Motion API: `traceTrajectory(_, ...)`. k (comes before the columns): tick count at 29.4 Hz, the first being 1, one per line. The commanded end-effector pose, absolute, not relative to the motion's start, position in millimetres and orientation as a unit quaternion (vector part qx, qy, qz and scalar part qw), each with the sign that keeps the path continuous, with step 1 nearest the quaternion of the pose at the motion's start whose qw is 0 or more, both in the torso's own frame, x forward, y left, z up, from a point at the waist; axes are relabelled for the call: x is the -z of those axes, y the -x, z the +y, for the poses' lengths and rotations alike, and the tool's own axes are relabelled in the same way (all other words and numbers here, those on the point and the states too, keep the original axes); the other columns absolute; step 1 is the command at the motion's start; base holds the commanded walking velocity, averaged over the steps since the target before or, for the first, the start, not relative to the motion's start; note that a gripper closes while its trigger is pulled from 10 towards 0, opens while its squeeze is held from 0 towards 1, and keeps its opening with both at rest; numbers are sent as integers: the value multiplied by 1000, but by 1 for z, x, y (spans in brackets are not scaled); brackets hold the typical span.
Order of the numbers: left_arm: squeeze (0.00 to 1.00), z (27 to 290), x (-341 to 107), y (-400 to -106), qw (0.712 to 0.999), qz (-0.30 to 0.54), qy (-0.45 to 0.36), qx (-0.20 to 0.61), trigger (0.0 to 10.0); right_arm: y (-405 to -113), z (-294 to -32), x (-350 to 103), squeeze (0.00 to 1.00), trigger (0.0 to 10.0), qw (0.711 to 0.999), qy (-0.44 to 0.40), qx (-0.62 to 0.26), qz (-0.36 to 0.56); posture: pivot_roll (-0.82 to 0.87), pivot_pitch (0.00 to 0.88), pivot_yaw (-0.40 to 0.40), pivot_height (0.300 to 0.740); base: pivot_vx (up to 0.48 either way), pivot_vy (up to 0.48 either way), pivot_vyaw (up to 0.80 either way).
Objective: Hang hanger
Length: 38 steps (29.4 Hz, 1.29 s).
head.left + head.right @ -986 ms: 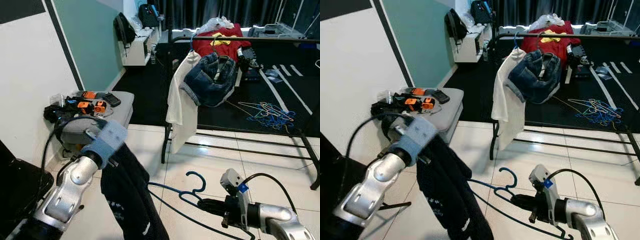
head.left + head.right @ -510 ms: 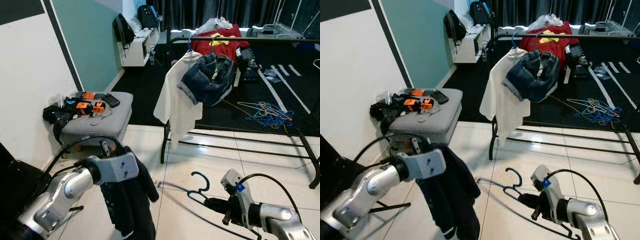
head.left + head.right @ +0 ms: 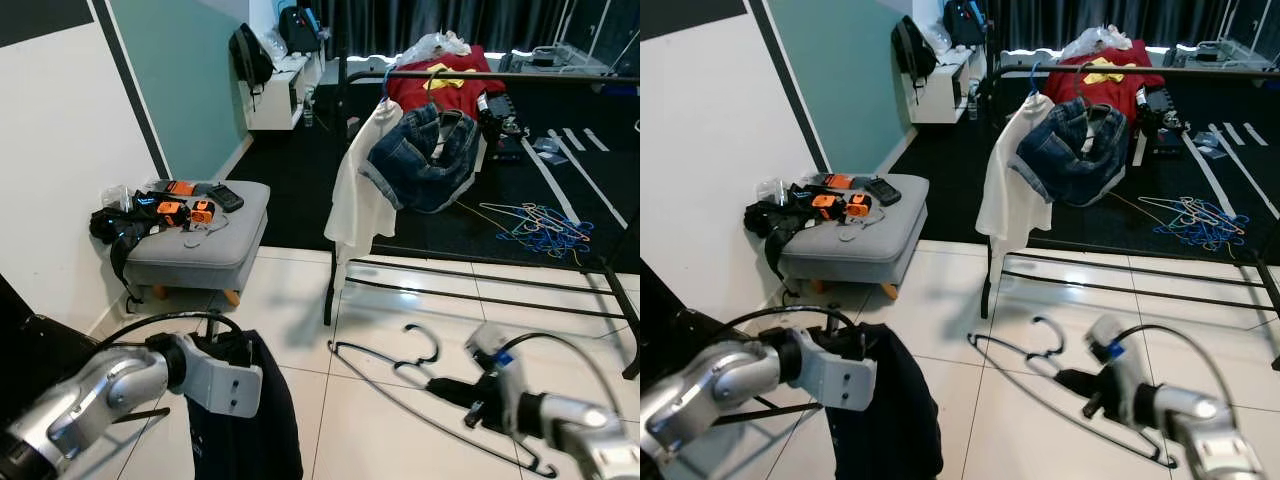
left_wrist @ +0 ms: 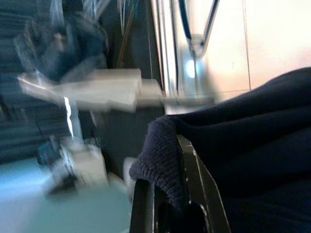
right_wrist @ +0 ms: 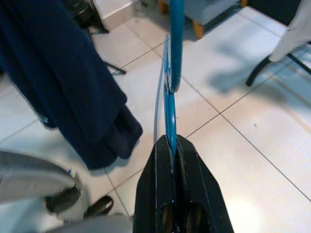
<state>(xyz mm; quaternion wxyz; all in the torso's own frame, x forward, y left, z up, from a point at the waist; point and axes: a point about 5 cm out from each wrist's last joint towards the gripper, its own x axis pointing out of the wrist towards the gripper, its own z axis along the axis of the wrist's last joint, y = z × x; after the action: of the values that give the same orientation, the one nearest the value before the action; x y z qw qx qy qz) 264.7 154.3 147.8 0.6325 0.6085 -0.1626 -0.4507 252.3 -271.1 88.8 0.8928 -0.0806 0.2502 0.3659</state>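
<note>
1. Far left, a grey ottoman [image 3: 205,245] stands against the white wall, cluttered with orange-and-black gadgets [image 3: 170,208]; bare tile lies between it and the near arms.
2. Near left, the left gripper [image 4: 167,194] has its jaws clenched on the knitted edge of a dark navy garment [image 3: 243,420], which hangs down to the bottom edge of the head views.
3. Centre, open white floor tiles [image 3: 300,300] run from the garment to the clothes rack.
4. Far centre, a black clothes rack [image 3: 480,78] carries a white shirt [image 3: 362,185] and blue jeans [image 3: 420,160]; its rail to the right of them is bare.
5. Near right, the right gripper [image 5: 172,160] has its jaws clamped on the blue hanger [image 3: 420,360], which is held low over the tiles, hook towards the rack, well short of the rail.
6. Far right, loose blue hangers [image 3: 545,225] lie on the dark floor behind the rack.
</note>
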Motion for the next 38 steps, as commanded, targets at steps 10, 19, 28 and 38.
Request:
traceTrajectory(10, 0, 127, -193, -228, 466, -297, -572, 606, 10000, -261, -280, -129, 0, 10000, 838, 99, -470, 258, -115, 0, 47, 740, 0, 0, 0)
traceTrajectory(19, 0, 132, -184, -207, 344, -318, -564, 680, 10000, -266, -282, -170, 0, 10000, 778, 134, -556, 261, -126, 0, 49, 740, 0, 0, 0)
traceTrajectory(28, 0, 129, -196, -222, 328, -373, -596, 631, 10000, -262, -280, -182, 0, 10000, 753, 142, -585, 264, -130, 0, 61, 740, 0, 0, 0)
traceTrajectory(38, 0, 101, -236, -228, 319, -529, -570, 542, 10000, -255, -258, -224, 0, 10000, 732, 68, -656, 171, -127, 0, 76, 740, 0, 0, 0)
